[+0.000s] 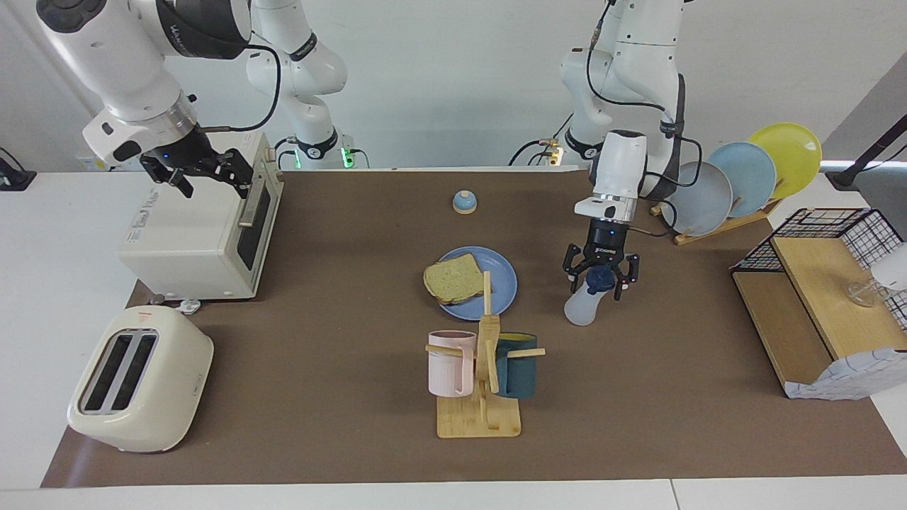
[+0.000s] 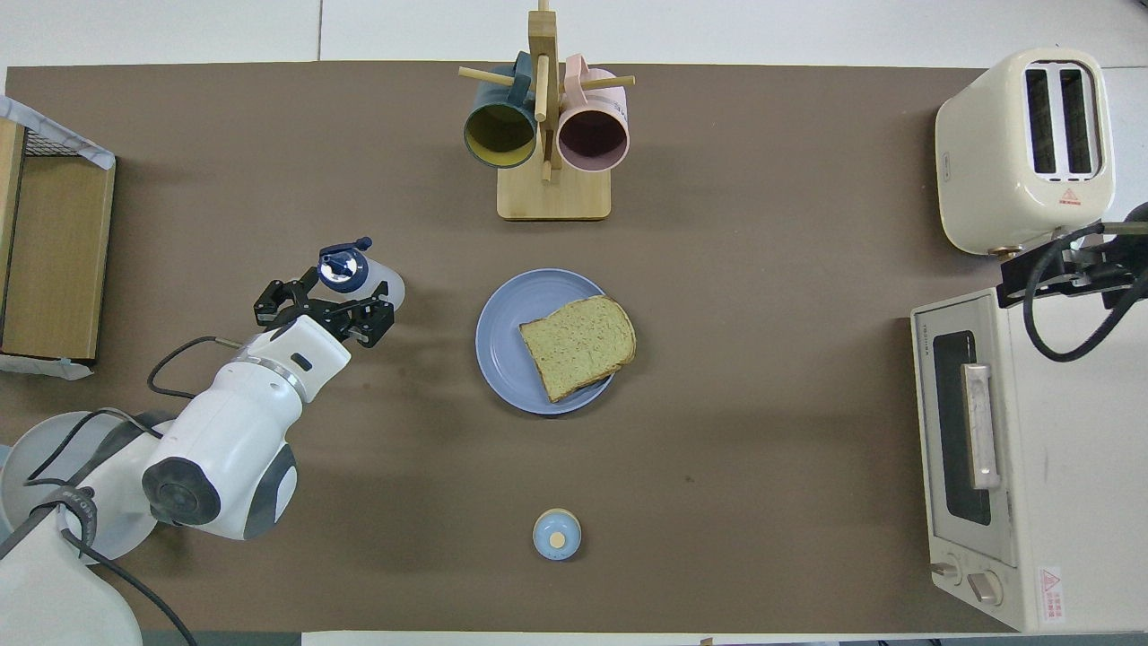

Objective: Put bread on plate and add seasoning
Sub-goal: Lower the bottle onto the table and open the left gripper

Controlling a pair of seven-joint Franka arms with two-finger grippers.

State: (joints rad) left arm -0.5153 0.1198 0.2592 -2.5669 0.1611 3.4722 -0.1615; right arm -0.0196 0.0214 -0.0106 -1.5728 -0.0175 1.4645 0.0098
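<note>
Bread (image 1: pixel 453 278) already flat on the blue plate (image 1: pixel 499 270) at mid-desk, overhanging the rim toward the right arm's end. Seasoning step now in hand. Left gripper (image 1: pixel 601 281) down at the bottle (image 1: pixel 585 306), which stands on the desk beside the plate toward the left arm's end; jaws spread either side of the dark cap, not visibly pinching. Next, probably: close on the neck, lift, carry over the bread, tip. Right gripper (image 1: pixel 205 170) waiting above the toaster oven (image 1: pixel 191 241), jaws spread, holding nothing.
</note>
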